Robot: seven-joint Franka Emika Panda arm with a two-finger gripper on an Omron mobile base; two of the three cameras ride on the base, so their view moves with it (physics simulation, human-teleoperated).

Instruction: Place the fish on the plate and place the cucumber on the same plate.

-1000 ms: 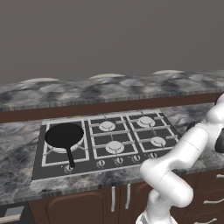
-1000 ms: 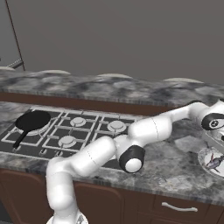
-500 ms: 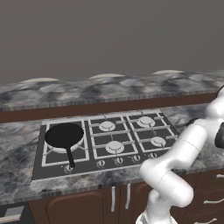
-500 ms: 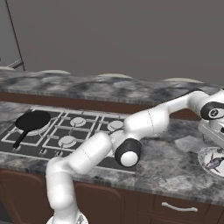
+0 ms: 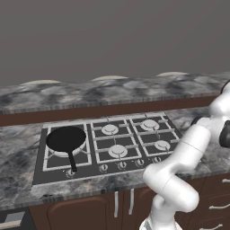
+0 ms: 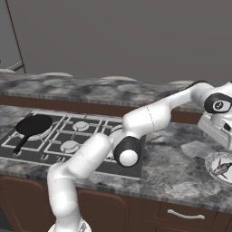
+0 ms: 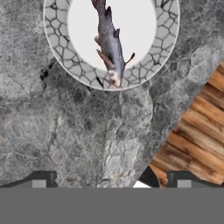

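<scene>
The fish point(image 7: 109, 43), grey-silver with dark fins, lies on the white centre of the round plate point(image 7: 61, 61), its head on the patterned rim. In the right base view the plate point(image 6: 213, 159) sits near the counter's front right edge with the fish point(image 6: 222, 168) on it. My gripper point(image 7: 111, 180) hangs open over bare counter beside the plate, nothing between its fingers. The cucumber is out of view.
A black long-handled frying pan point(image 5: 66, 138) rests on the left burner of the gas hob point(image 5: 134, 143). The marble counter's front edge point(image 7: 175, 118) runs close to the gripper, with wooden floor point(image 7: 197, 135) beyond it. A raised marble ledge point(image 6: 90, 88) backs the counter.
The forearm has swung higher and the hand has drawn a little up and away from the plate. The fish stays on the plate and the gripper stays open.
</scene>
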